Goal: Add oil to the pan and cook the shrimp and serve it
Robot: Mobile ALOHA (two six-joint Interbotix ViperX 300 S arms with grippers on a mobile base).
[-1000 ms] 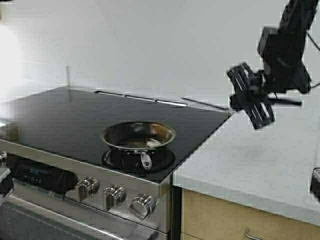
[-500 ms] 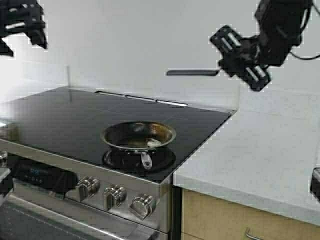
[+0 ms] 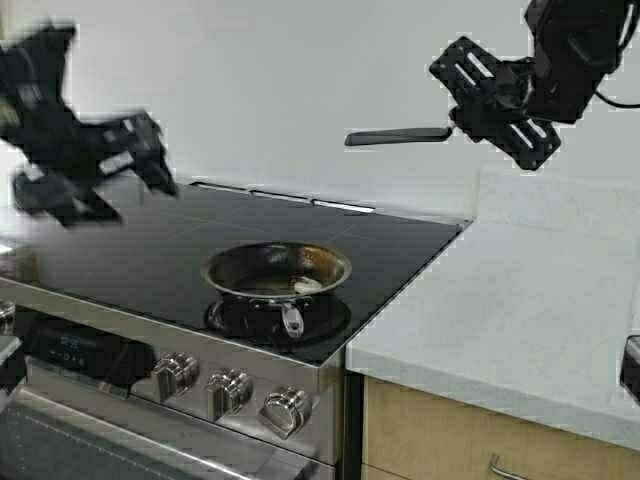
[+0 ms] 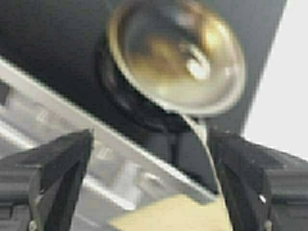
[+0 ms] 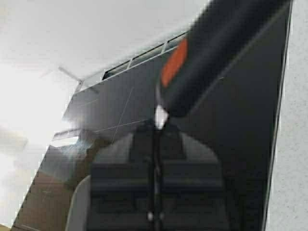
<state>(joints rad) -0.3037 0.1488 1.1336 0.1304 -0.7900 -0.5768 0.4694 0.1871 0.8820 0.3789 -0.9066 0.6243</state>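
Inside, pan browned, holding pale shrimp.

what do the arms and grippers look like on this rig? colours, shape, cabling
Both arms are black. The right gripper has a flat, rectangular, slotted frame behind its jaws, and a thin black cable loops from the arm above it. The left gripper shows as a blocky black mass in the high view; its wrist view shows two thick, wedge-shaped black fingers. No markings are legible.

The pan sits on the stove, below and between both grippers. The left gripper hangs to the pan's left; the right gripper is above the counter edge.
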